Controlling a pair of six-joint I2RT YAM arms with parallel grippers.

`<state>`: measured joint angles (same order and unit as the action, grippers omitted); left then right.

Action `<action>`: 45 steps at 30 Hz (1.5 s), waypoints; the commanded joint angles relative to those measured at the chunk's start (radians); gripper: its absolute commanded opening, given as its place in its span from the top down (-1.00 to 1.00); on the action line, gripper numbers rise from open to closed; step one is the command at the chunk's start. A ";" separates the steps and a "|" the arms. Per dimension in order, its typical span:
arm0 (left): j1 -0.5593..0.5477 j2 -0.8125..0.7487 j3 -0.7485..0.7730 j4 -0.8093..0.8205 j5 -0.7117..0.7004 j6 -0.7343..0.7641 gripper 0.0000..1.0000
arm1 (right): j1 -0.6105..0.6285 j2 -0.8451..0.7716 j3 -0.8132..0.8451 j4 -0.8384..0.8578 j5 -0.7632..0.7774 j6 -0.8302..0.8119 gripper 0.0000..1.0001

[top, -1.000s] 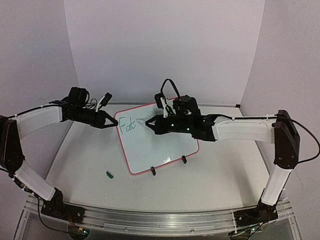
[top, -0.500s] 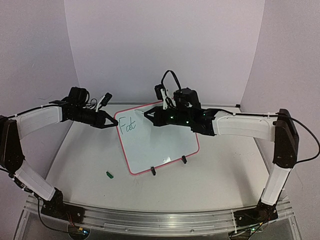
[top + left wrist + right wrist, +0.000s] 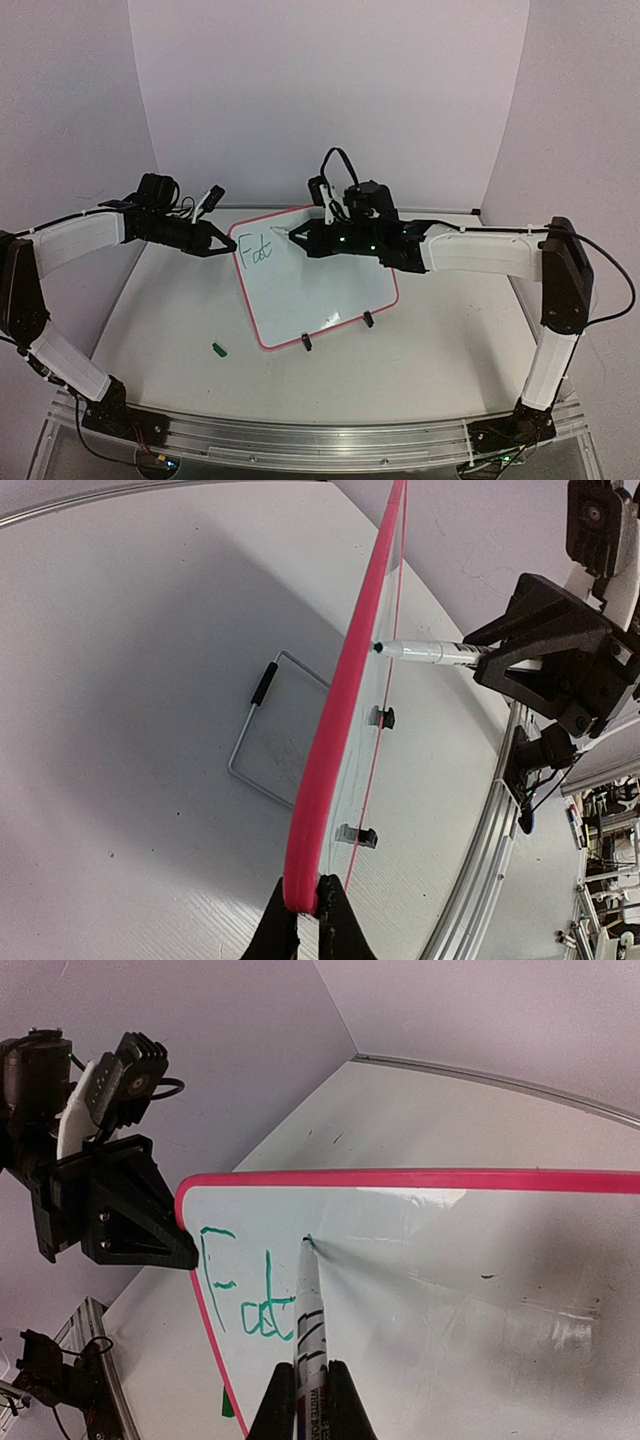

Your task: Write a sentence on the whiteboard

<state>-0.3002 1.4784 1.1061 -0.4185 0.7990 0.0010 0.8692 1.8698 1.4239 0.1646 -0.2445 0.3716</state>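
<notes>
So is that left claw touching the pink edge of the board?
Touching. The left wrist view shows the left gripper pinching the pink rim of the whiteboard between its closed fingertips, with no gap.

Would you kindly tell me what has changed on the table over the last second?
The right tool, shut on the marker, carried its tip toward the far edge of the whiteboard, just right of the green letters. The left tool stayed clamped on the board's edge; board, letters and the small green item did not move.
</notes>
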 commanded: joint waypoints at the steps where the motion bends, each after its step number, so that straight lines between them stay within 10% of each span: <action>1: -0.042 0.031 0.005 -0.058 -0.052 0.069 1.00 | -0.003 -0.009 -0.037 0.006 -0.009 0.014 1.00; 45: -0.047 0.029 0.006 -0.063 -0.057 0.074 1.00 | -0.004 -0.029 -0.080 0.099 0.008 0.053 1.00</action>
<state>-0.3019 1.4788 1.1069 -0.4187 0.7864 -0.0013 0.8719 1.8545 1.3125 0.2318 -0.2968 0.4206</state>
